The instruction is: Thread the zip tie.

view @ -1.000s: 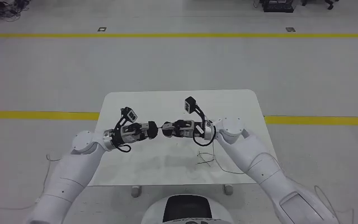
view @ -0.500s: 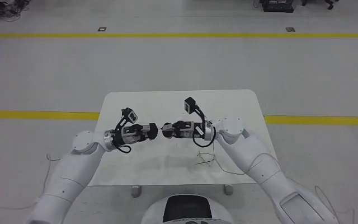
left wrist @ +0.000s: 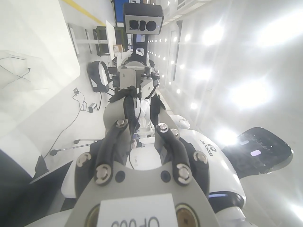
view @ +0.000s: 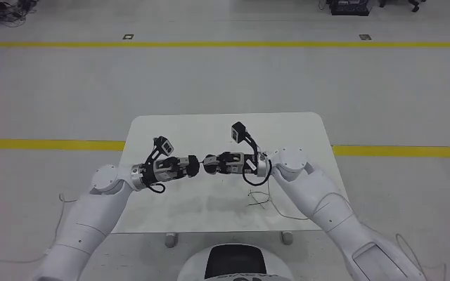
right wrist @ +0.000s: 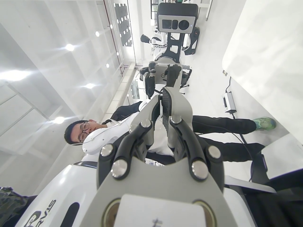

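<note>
Both arms meet tip to tip above the middle of the white rounded tabletop [view: 295,133]. The thin dark plastic zip tie [view: 203,161] is held in the air and spans the short gap between the two tips, clear of the surface.

The left pincer [view: 197,164] is part open around one end. In its wrist view the pads stand a little apart, and the tie's strand [left wrist: 131,147] runs back between them. The right pincer [view: 209,162] is closed on the other end, its pads nearly together [right wrist: 161,100].

A few loose thin dark ties [view: 259,198] lie crossed on the tabletop near the robot's edge, below the right arm.
</note>
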### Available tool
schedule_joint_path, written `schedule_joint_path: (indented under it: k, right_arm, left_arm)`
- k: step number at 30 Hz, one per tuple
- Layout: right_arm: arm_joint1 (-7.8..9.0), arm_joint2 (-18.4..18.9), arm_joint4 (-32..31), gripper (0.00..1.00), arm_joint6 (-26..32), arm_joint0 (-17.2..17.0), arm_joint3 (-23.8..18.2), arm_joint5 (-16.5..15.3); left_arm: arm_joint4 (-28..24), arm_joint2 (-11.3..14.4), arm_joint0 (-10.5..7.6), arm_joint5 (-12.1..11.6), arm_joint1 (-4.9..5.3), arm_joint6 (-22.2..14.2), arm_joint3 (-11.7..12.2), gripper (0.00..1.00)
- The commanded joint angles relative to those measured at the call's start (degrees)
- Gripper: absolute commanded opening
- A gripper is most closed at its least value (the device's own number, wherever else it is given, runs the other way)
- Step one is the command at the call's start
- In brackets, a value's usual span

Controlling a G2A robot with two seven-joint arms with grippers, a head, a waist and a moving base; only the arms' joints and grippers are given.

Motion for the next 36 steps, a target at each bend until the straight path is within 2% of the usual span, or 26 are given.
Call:
schedule_joint_path:
  k: [1,12,14,15,16,21,22,23,31,36]
  right_arm:
    - [0.0,0.0,0.0,0.0,0.1,0.0,0.0,0.1]
    - [-0.09,-0.5,0.2,0.0,0.5,0.1,0.0,0.3]
    - [-0.1,-0.5,0.3,0.0,0.6,0.1,0.1,0.4]
    - [-0.11,-0.5,0.4,0.0,0.6,0.1,0.1,0.4]
    - [-0.1,-0.5,0.4,0.0,0.6,0.1,0.1,0.4]
    - [-0.09,-0.4,0.5,0.0,0.6,0.0,0.1,0.3]
    - [-0.08,-0.4,0.6,0.19,0.6,0.0,0.2,0.4]
    - [-0.07,-0.2,0.9,0.98,0.3,0.0,0.2,0.7]
    - [0.38,2.2,2.4,1.0,-2.5,-1.5,-0.1,0.4]
    - [0.45,2.7,2.9,1.0,-3.8,-2.1,-0.7,0.4]
  left_arm:
    - [0.0,0.0,0.0,0.0,0.01,0.0,0.0,0.16]
    - [0.1,0.5,0.0,0.1,0.02,0.1,-0.2,0.15]
    - [0.1,0.6,-0.03,0.1,0.02,0.1,-0.2,0.12]
    - [0.1,0.6,-0.04,0.1,0.01,0.1,-0.2,0.03]
    - [0.2,0.7,-0.06,0.1,0.01,0.2,-0.2,0.0]
    - [0.3,0.9,-0.11,0.1,0.02,0.1,-0.1,0.0]
    - [0.3,0.9,-0.13,0.1,0.03,0.1,0.0,0.0]
    - [0.3,0.9,-0.14,0.0,0.03,0.1,0.0,0.0]
    - [0.0,-0.3,0.05,-1.8,0.33,-0.6,0.5,0.0]
    - [-2.6,-1.2,0.84,-3.8,0.33,-1.4,0.6,0.0]
